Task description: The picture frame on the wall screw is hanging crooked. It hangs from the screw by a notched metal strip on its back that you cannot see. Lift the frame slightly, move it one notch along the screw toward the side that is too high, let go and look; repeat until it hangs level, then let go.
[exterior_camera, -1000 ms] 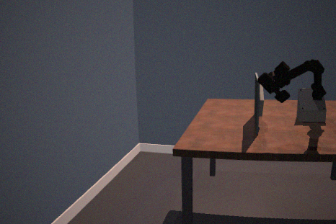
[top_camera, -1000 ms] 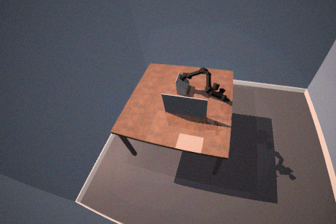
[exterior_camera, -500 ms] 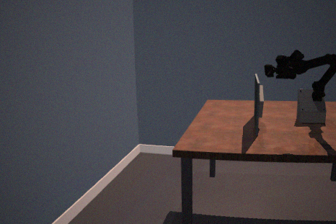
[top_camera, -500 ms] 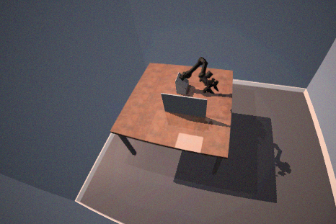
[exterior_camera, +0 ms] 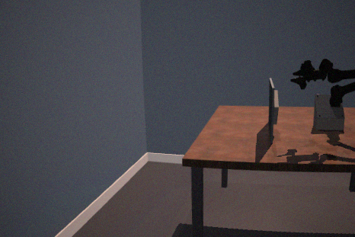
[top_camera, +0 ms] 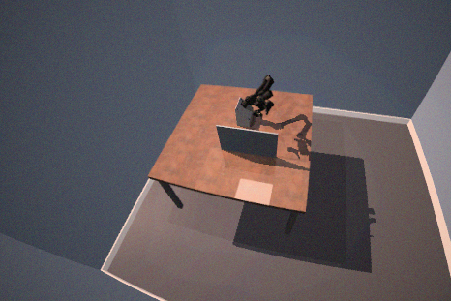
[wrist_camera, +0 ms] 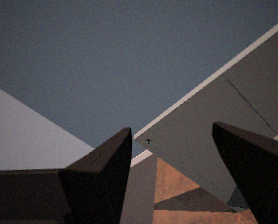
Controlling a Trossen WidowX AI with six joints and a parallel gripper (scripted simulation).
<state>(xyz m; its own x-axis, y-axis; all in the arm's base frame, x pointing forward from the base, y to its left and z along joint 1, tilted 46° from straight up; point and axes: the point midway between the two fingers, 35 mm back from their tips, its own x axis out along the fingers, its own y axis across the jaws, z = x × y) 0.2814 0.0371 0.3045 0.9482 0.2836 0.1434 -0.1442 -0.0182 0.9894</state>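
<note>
The upright grey wall panel stands on the table. The picture frame shows edge-on in the exterior view as a pale slab on the panel's arm side. The panel hides it in the top view, and I cannot tell its tilt. The screw and notched strip are hidden. My gripper is open and empty, in the air to the arm side of the panel, a little above its top edge and apart from the frame. In the wrist view a grey slanted surface with a pale edge lies beyond the fingers.
The wooden table carries the panel and the grey base block at the arm's foot. A pale rectangle lies near the table's front edge in the top view. Room walls stand beyond the table.
</note>
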